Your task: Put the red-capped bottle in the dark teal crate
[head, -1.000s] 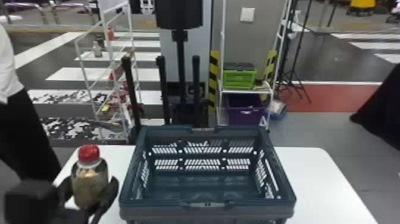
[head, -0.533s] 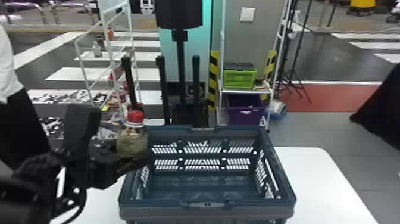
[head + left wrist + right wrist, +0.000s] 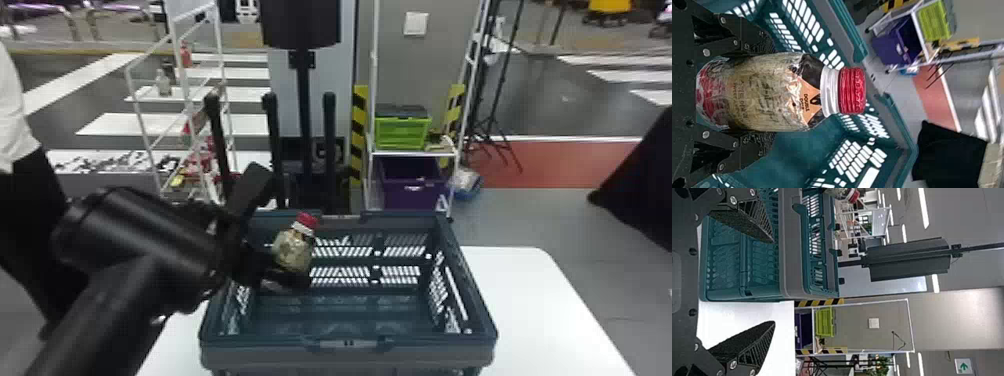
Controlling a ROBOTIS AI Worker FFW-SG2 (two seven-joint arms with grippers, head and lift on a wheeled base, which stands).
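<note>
The left gripper was closed around the lower body of the red-capped bottle, one finger on either side of it. The bottle leaned a little, its red cap uppermost above a white neck ring. It was over the left part of the dark teal crate, near the back wall in the head view, and the cap stood higher than the rim. The right gripper waited near the crate with its fingers spread wide and nothing between them. The crate sat upright on a white table, its slotted side walls rising around a bare floor. Beyond the table, a white shelf carried a lime green crate with a dark lid, and a purple bin sat beneath. Further left stood a white wire rack with a few small items on it.
</note>
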